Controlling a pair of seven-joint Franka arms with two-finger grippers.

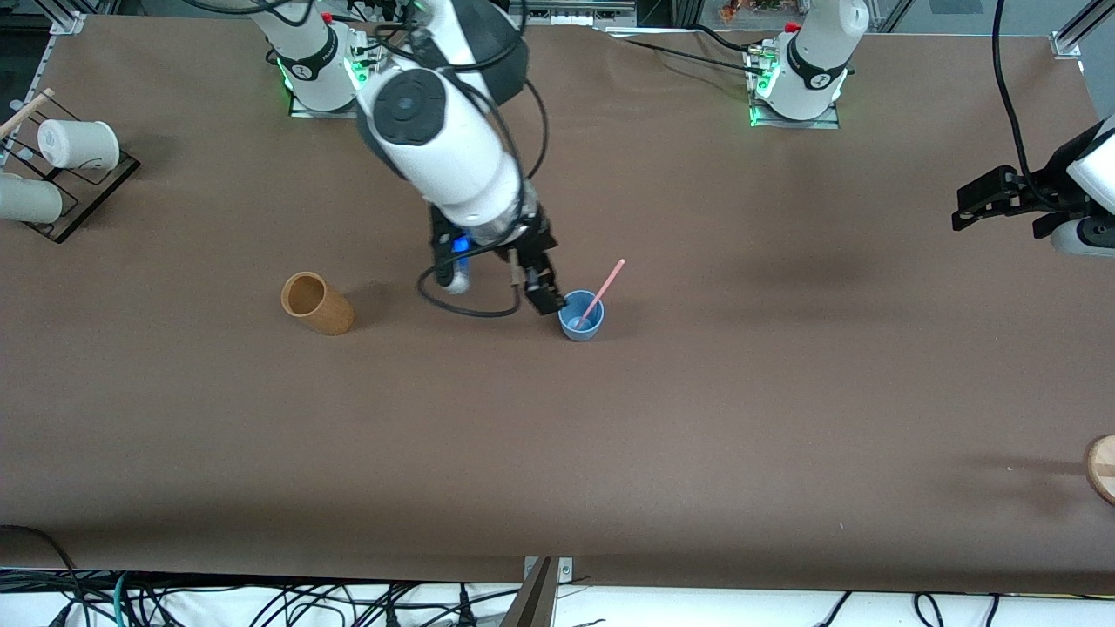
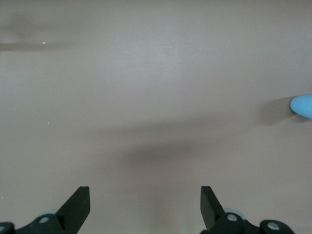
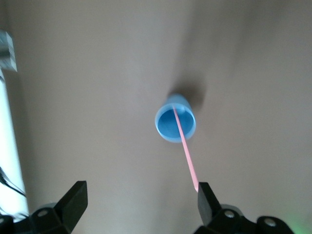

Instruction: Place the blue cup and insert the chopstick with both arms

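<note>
Upright blue cup (image 1: pixel 581 316) holds the leaning chopstick (image 1: pixel 601 295); right gripper (image 1: pixel 542 292) well above it, fingers apart; left gripper (image 1: pixel 989 198) waits spread, empty.

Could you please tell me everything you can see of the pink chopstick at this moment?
The chopstick is one thin, straight, pink stick, plastic by its look. Its lower end sits inside the blue cup, and it leans on the cup's rim, tilted, with its upper end sticking well out above it. The cup stands upright on the brown table near the middle. The right gripper is open well above the cup; in the right wrist view the stick's upper end lies close by one finger, contact unclear.
</note>
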